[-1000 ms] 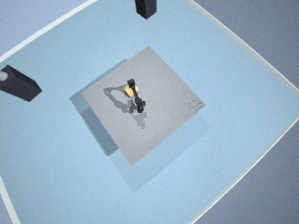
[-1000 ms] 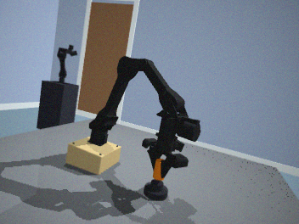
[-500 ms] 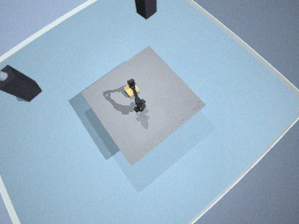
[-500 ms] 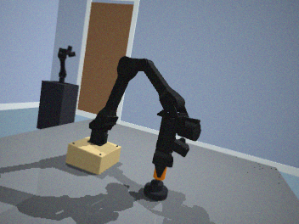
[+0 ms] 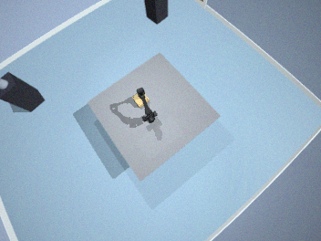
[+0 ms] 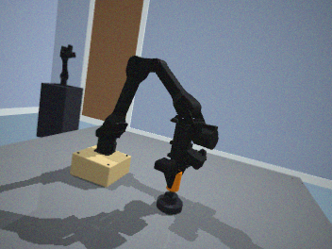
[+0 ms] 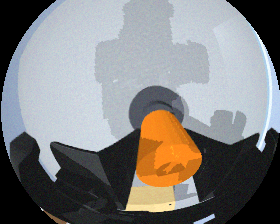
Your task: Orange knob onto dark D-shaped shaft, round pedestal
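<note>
The orange knob (image 6: 176, 181) (image 7: 167, 145) stands upright between the fingers, directly over the round pedestal. My gripper (image 6: 174, 185) (image 7: 162, 134) (image 5: 150, 117) is shut on the knob. The dark round pedestal (image 6: 169, 206) (image 7: 139, 106) stands on the table below. In the exterior view the knob's lower end is above the pedestal's wide base, at the top of the dark raised middle. The shaft is mostly hidden by the knob, and its flat side does not show. Whether the knob's hole is over the shaft's tip cannot be told. In the top view the knob and pedestal are hidden under the arm.
The arm's pale yellow base block (image 5: 139, 101) (image 6: 100, 167) (image 7: 152, 199) stands on the grey table (image 5: 160, 70) behind the pedestal. Dark shadows of the arm lie across the table. Dark pillars (image 5: 156, 4) (image 6: 58, 109) stand beyond the table.
</note>
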Available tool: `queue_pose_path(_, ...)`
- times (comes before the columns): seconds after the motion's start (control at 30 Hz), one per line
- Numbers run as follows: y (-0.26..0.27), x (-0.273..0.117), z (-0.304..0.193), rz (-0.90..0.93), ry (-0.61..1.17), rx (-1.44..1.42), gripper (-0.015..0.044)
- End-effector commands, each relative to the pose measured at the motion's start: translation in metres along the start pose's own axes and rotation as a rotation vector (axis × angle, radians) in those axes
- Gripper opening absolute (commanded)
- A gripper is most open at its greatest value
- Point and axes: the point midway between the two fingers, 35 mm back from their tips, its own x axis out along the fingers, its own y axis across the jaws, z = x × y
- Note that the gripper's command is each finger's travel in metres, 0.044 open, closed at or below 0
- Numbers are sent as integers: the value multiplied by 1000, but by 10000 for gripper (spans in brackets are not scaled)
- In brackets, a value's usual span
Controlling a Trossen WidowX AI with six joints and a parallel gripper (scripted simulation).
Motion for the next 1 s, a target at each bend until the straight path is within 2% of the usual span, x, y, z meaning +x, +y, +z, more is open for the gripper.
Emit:
queue_pose_path(0.0, -1, -3, 1, -3, -8, 24, 0)
queue_pose_path(0.97, 0, -2, -1, -2, -8, 24, 0)
